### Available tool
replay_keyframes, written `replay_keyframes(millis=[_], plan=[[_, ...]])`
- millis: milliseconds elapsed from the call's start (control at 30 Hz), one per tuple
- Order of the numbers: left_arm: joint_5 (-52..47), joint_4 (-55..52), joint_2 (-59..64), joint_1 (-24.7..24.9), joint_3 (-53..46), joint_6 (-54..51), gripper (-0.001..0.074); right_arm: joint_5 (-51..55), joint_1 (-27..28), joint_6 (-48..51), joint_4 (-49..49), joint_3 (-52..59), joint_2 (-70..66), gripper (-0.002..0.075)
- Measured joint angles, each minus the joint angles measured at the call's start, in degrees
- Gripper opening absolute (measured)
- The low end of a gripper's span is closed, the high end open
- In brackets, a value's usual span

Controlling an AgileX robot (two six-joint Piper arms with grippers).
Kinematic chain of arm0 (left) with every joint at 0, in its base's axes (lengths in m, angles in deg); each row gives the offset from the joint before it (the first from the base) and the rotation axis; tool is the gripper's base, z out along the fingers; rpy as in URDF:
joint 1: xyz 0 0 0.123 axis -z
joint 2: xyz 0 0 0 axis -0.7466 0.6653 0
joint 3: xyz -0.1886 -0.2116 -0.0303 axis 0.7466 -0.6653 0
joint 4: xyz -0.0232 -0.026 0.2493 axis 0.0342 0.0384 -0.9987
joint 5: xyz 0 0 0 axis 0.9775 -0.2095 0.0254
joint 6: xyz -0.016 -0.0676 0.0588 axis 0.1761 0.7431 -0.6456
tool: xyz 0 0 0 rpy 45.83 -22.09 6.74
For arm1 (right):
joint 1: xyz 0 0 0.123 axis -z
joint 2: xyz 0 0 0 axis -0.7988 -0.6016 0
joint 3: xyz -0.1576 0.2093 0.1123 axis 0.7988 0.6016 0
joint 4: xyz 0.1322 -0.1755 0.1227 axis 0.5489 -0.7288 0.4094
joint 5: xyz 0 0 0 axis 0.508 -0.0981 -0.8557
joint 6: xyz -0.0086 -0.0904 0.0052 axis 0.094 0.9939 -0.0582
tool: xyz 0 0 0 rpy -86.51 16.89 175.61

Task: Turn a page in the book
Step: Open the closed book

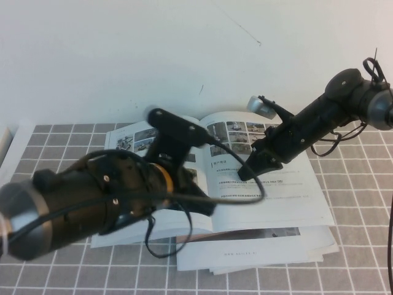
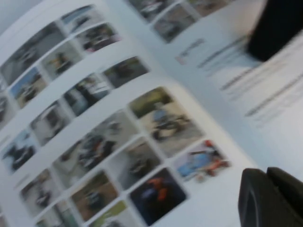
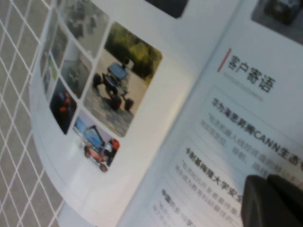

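Book [image 1: 270,184] open on worktop [image 1: 362,184]. Left gripper [image 1: 184,184] over left leaf, right gripper [image 1: 245,174] pressing right leaf; finger state: both shut. Flatten page [image 1: 132,138] gently, without creasing.

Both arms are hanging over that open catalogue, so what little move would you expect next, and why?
Probably the right gripper dips toward the outer edge of the text page to lift it. The book lies open and flat on the booklets, no leaf is raised, and that gripper sits low over the text page. The left gripper hovers near the spine, over the photo grid.
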Motion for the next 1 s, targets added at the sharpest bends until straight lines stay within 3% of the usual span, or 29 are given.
replay_keyframes(millis=[200, 533, 767, 1000], plan=[[0.93, 0.28, 7.85, -8.25, 0.00, 1.67, -0.0003, 0.00, 0.00, 0.79, 1.70, 0.00, 0.00, -0.0001], [5.11, 0.38, 17.77, -9.42, 0.00, -0.31, -0.0003, -0.12, 0.00, 1.19, -2.67, 0.00, 0.00, -0.0001], [2.85, 0.27, 16.41, -9.42, 0.35, -1.36, -0.0003, -0.12, 0.60, 2.05, -4.41, -0.63, 0.62, -0.0001], [-2.74, 0.38, 1.50, -9.42, 0.01, -7.77, -0.0003, -0.02, 3.44, 0.62, -10.13, -3.88, 11.70, -0.0001]])
